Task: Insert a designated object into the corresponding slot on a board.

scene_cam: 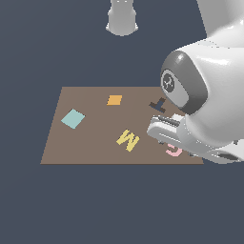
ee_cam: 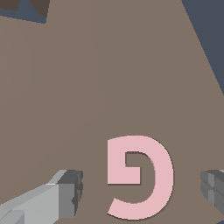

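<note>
A flat pale pink letter G [ee_cam: 144, 175] lies in its slot in the brown board [ee_cam: 87, 87]. My gripper [ee_cam: 141, 190] is open, with one grey finger [ee_cam: 68, 192] on each side of the letter and not touching it. In the exterior view only a bit of the pink G [scene_cam: 174, 152] shows under the gripper [scene_cam: 169, 142], near the board's [scene_cam: 86, 143] front corner on the exterior view's right. The G-shaped slot is filled by the pink G. I cannot tell how high the fingers hang above the board.
On the board lie a yellow M [scene_cam: 127, 139], a teal square [scene_cam: 73, 118] and a small orange square [scene_cam: 114, 100]. A dark T-shaped recess [scene_cam: 158, 105] sits just behind the gripper. The robot's white arm [scene_cam: 214, 95] blocks the board's right side.
</note>
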